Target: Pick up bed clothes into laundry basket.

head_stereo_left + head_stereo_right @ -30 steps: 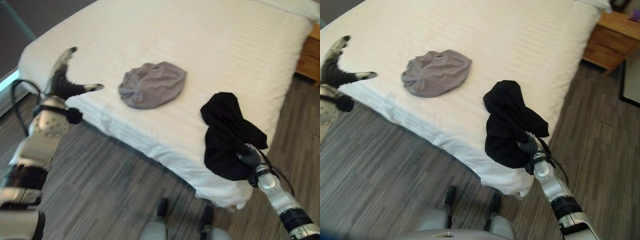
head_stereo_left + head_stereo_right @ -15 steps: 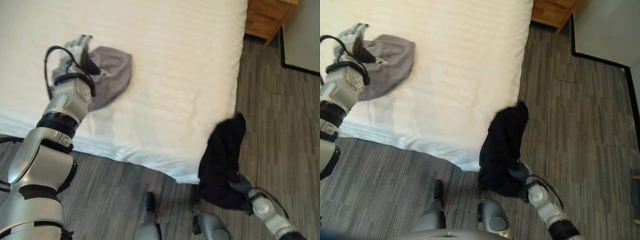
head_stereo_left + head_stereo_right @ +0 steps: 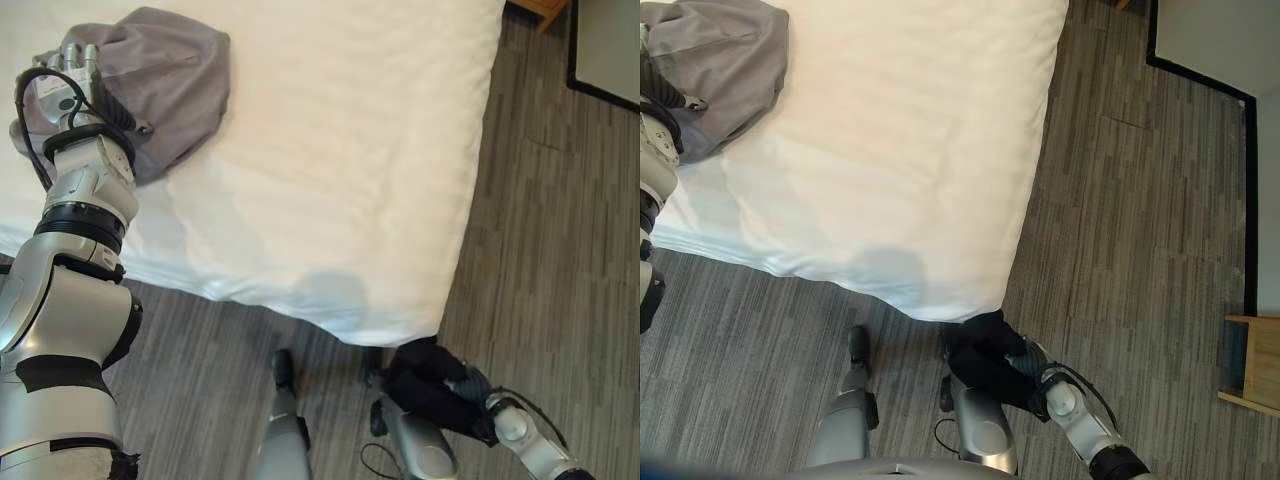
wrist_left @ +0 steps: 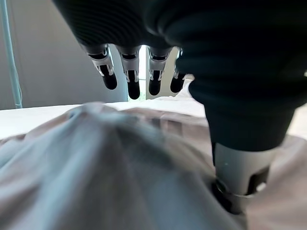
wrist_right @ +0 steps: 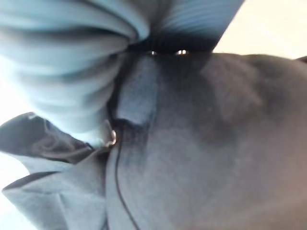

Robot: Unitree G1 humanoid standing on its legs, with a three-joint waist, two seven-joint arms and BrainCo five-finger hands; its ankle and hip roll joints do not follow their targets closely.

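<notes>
A white bed (image 3: pixel 330 150) fills the upper left, its corner hanging over grey plank floor (image 3: pixel 1140 200). On its far left lies a crumpled grey garment (image 3: pixel 165 70), where the left hand (image 3: pixel 75 75) rests with fingers (image 4: pixel 129 76) straight and slightly apart over the cloth. Down off the bed by its corner, the right hand (image 3: pixel 470 385) has its fingers curled into a bunched black garment (image 3: pixel 990 360).

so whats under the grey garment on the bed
The grey garment lies on the white bed sheet, which shows all around it. The left robot hand rests on its near edge, fingers straight. Anything beneath the cloth itself is covered.
</notes>
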